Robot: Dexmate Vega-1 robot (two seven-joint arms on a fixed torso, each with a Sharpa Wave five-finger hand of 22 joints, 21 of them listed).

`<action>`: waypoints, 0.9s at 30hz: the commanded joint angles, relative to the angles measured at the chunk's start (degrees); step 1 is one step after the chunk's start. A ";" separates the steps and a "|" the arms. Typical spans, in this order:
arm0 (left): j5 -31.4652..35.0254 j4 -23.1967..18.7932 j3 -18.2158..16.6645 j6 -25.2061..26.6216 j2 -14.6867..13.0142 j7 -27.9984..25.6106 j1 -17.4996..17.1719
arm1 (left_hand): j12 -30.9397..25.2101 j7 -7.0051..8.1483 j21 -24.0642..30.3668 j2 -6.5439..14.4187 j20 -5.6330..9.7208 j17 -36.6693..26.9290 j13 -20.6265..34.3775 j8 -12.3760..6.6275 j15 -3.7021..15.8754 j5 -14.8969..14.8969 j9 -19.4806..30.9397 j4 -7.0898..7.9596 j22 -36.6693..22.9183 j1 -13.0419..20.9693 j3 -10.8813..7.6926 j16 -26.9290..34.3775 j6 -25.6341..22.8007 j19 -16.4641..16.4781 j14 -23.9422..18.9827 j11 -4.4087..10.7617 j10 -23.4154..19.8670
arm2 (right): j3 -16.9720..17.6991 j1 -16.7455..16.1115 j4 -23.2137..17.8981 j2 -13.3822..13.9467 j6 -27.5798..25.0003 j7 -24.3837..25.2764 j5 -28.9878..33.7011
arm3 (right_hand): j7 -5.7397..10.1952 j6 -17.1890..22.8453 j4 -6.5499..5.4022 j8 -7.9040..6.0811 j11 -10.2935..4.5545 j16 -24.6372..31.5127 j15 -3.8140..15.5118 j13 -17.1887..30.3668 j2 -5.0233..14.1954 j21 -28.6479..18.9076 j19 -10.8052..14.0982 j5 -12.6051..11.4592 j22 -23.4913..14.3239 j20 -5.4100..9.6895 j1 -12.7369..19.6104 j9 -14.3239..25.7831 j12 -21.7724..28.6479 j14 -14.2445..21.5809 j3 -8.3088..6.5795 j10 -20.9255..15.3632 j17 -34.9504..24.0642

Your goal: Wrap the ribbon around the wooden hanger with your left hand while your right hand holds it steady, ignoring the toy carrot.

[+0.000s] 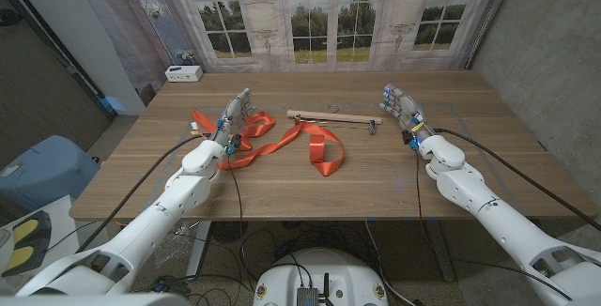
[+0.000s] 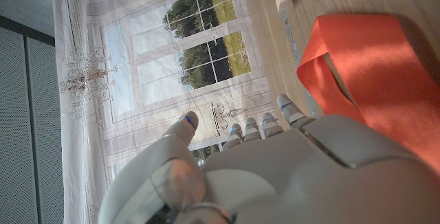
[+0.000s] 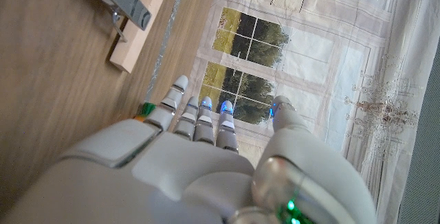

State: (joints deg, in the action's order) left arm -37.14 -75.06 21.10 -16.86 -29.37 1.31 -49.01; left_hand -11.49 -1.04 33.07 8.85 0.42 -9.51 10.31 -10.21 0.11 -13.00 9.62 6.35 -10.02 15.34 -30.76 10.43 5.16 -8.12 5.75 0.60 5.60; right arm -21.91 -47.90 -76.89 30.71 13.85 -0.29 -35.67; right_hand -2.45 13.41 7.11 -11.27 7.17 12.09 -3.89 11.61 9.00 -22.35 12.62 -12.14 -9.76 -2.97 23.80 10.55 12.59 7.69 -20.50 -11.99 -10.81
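Note:
A wooden hanger with metal clips lies across the middle of the table; its end with a clip shows in the right wrist view. An orange ribbon trails in loops from the table's left part to just in front of the hanger. My left hand stands over the ribbon's left part, fingers apart, holding nothing; the ribbon shows beside that hand in the left wrist view. My right hand stands just right of the hanger's end, fingers apart and empty; its palm side shows in the right wrist view.
A small white box sits at the table's far left corner. The wooden table has bare surface in front of the ribbon and on the right. A curtain with printed windows hangs behind the table.

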 commanded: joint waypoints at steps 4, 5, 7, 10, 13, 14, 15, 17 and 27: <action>0.30 -0.04 -0.05 -0.72 -0.34 0.01 -0.84 | -0.27 -0.19 0.34 -0.03 -0.02 -0.28 0.09 -0.29 -0.27 -0.22 0.20 -0.10 -0.25 0.51 -0.40 0.28 0.38 -0.23 0.09 -0.50 0.28 | -2.73 1.17 -7.47 4.81 -8.98 4.94 6.81 | 0.48 0.85 0.60 -0.42 -0.33 0.36 0.14 0.29 0.21 -0.03 0.59 -0.08 -0.33 -0.09 1.36 0.32 0.26 0.44 -0.87 -0.41 -0.31; 0.29 -0.01 -0.04 -0.70 -0.37 0.04 -0.85 | -0.26 -0.24 0.33 -0.04 -0.10 -0.28 0.09 -0.29 -0.32 -0.21 0.20 -0.11 -0.26 0.50 -0.39 0.28 0.37 -0.20 0.07 -0.49 0.27 | -3.01 1.37 -7.93 5.12 -9.76 5.28 7.42 | 0.56 0.95 0.69 -0.45 -0.34 0.36 0.18 0.30 0.24 0.03 0.54 -0.04 -0.33 -0.24 1.50 0.32 0.25 0.45 -0.95 -0.41 -0.32; 0.27 0.07 -0.06 -0.73 -0.37 0.05 -0.88 | -0.27 -0.24 0.28 -0.06 -0.13 -0.28 0.10 -0.28 -0.27 -0.18 0.20 -0.14 -0.26 0.47 -0.37 0.25 0.32 -0.17 0.07 -0.57 0.19 | -3.61 1.84 -8.76 5.75 -11.29 5.71 8.63 | 0.69 1.08 0.84 -0.47 -0.65 0.41 0.17 0.32 0.27 0.13 0.48 0.05 -0.33 -0.41 1.72 0.32 0.28 0.58 -1.09 -0.55 -0.35; 0.22 0.26 -0.10 -0.87 -0.34 0.14 -0.91 | -0.26 -0.26 0.21 -0.08 -0.23 -0.29 0.11 -0.28 -0.33 -0.14 0.21 -0.17 -0.26 0.44 -0.36 0.24 0.26 -0.15 0.03 -0.52 0.14 | -4.63 2.67 -10.22 6.75 -13.94 6.40 10.65 | 0.79 1.23 1.01 -0.50 -0.80 0.47 0.24 0.35 0.31 0.25 0.41 0.16 -0.34 -0.62 2.00 0.33 0.36 0.74 -1.25 -0.82 -0.37; 0.18 0.47 -0.18 -1.02 -0.31 0.17 -0.91 | -0.25 -0.33 0.14 -0.09 -0.32 -0.29 0.11 -0.27 -0.37 -0.11 0.21 -0.21 -0.27 0.40 -0.35 0.22 0.22 -0.13 0.01 -0.53 0.10 | -5.79 3.74 -11.62 7.73 -16.68 6.80 12.86 | 1.12 1.50 1.19 -0.56 -1.03 0.59 0.36 0.38 0.42 0.37 0.40 0.29 -0.35 -0.64 2.37 0.33 0.38 1.07 -1.48 -0.96 -0.41; 0.08 0.66 -0.20 -1.06 -0.29 0.33 -0.84 | -0.23 -0.30 0.13 -0.09 -0.35 -0.29 0.12 -0.29 -0.39 -0.10 0.22 -0.22 -0.27 0.39 -0.34 0.22 0.16 -0.08 -0.02 -0.49 0.11 | -6.66 4.59 -12.50 8.29 -18.64 7.01 14.36 | 1.20 1.62 1.19 -0.59 -1.06 0.65 0.43 0.39 0.50 0.40 0.41 0.34 -0.35 -0.68 2.44 0.34 0.39 1.18 -1.55 -1.02 -0.44; 0.07 0.67 -0.20 -1.07 -0.29 0.35 -0.84 | -0.23 -0.27 0.10 -0.09 -0.38 -0.29 0.12 -0.31 -0.34 -0.09 0.22 -0.23 -0.27 0.38 -0.34 0.21 0.09 -0.09 -0.02 -0.48 0.08 | -6.66 4.60 -12.59 8.30 -18.86 7.05 14.42 | 1.23 1.76 1.20 -0.63 -1.13 0.69 0.47 0.39 0.54 0.42 0.43 0.38 -0.35 -0.70 2.47 0.34 0.41 1.26 -1.58 -1.07 -0.46; 0.05 0.99 -0.19 -1.22 -0.17 0.46 -0.73 | -0.21 -0.26 0.06 -0.09 -0.44 -0.29 0.12 -0.29 -0.38 -0.06 0.22 -0.25 -0.27 0.35 -0.33 0.22 0.07 -0.04 -0.10 -0.55 0.10 | -7.97 5.84 -13.77 8.99 -21.58 7.20 16.64 | 1.38 2.25 1.18 -0.77 -1.43 0.83 0.71 0.43 0.73 0.49 0.52 0.56 -0.36 -0.75 2.65 0.35 0.57 1.49 -1.74 -1.56 -0.57; -0.08 1.78 -0.14 -1.35 0.14 0.74 -0.33 | -0.11 -0.16 -0.14 -0.10 -0.73 -0.28 0.14 -0.27 -0.38 0.02 0.23 -0.34 -0.29 0.25 -0.31 0.16 -0.07 0.04 -0.16 -0.56 0.16 | -11.75 9.30 -16.44 10.13 -29.29 7.04 23.21 | 1.72 4.28 1.23 -1.30 -2.19 1.21 1.39 0.53 1.30 0.67 1.04 1.06 -0.40 -0.53 3.55 0.38 0.74 2.15 -2.50 -2.39 -0.84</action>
State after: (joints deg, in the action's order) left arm -36.99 -74.13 20.96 -17.94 -29.53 1.68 -49.76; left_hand -11.49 -1.03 33.06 8.85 0.20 -9.50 10.31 -10.21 -0.22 -13.00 9.75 6.17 -10.01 15.34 -30.88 10.43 5.15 -7.90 5.42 0.39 5.38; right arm -29.70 -42.13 -89.72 39.02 -7.02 6.12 -19.38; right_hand -0.72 17.19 8.24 -12.33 5.19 12.96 -2.56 11.87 10.27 -21.96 13.23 -11.35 -10.02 -3.59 26.72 10.81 12.99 9.42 -22.52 -13.96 -11.35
